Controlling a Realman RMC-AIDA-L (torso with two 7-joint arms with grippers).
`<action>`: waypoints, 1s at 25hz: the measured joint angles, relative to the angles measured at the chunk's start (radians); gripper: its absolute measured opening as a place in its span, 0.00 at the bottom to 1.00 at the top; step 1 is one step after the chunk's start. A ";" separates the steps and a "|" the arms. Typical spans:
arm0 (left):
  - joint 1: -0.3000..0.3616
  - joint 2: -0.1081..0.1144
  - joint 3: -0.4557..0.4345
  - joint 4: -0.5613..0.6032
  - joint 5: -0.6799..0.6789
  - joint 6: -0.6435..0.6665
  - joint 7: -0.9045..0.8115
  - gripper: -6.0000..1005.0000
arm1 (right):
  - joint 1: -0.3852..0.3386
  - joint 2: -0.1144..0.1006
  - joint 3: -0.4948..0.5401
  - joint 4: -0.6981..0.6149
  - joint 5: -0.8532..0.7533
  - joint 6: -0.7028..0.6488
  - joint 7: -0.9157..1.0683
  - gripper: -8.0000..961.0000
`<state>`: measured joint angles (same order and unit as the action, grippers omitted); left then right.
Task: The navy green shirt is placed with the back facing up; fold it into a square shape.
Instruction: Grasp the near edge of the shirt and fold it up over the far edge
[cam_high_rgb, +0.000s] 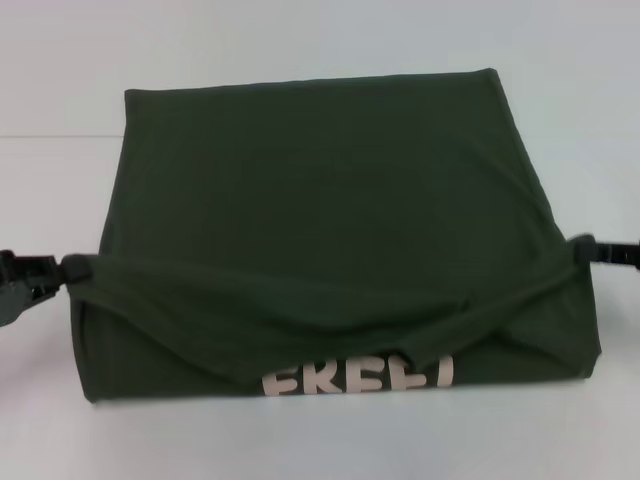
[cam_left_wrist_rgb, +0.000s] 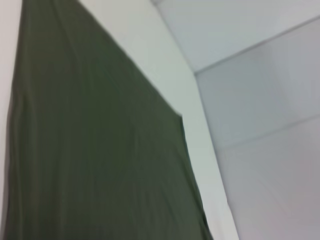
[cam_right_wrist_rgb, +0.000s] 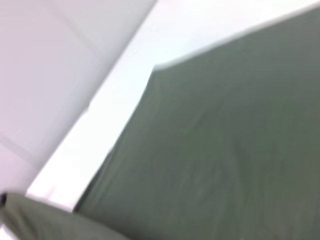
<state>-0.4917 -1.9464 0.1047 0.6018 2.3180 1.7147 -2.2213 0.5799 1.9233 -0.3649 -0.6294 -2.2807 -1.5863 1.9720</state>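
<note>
The left hand (cam_high_rgb: 70, 268) sits at the shirt's left edge, low in the head view, its black fingers closed on a pinch of the green cloth. The right hand (cam_high_rgb: 583, 249) is at the opposite edge, a little farther back, and it too grips a bunch of cloth where the fabric gathers into a point. Only the tips of both hands show; the arms run off the sides of the view.

Between the two hands a fold of the shirt (cam_high_rgb: 320, 210) hangs in a shallow sag, lifted off the layer beneath it. Creases run from each pinched corner down toward the middle of that sag. Below the drooping edge, a strip of the under layer shows pale block lettering (cam_high_rgb: 358, 376), only partly uncovered and hard to read.

The rest of the shirt lies flat on the white bench (cam_high_rgb: 320, 440), roughly rectangular, its far edge straight and its far corners square. It fills most of the middle of the bench, with bare white surface all round it.

From the left wrist, the shirt (cam_left_wrist_rgb: 95, 150) shows as a broad dark sheet with one corner against the bench (cam_left_wrist_rgb: 165, 65). From the right wrist, the shirt (cam_right_wrist_rgb: 225, 140) likewise fills the view, with a corner on the bench (cam_right_wrist_rgb: 125, 100). Neither wrist view shows its own fingers.
</note>
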 joint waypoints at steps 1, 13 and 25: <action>-0.001 -0.008 0.000 -0.001 -0.014 -0.013 0.010 0.09 | 0.002 0.004 0.000 0.007 0.021 0.025 -0.006 0.04; -0.009 -0.066 -0.003 -0.073 -0.174 -0.224 0.133 0.10 | -0.002 0.096 -0.001 0.026 0.204 0.306 -0.110 0.04; -0.038 -0.117 -0.001 -0.093 -0.281 -0.364 0.259 0.11 | 0.009 0.161 -0.004 0.055 0.289 0.471 -0.265 0.04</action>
<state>-0.5299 -2.0636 0.1038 0.5088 2.0369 1.3506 -1.9626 0.5885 2.0839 -0.3689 -0.5744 -1.9921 -1.1153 1.7066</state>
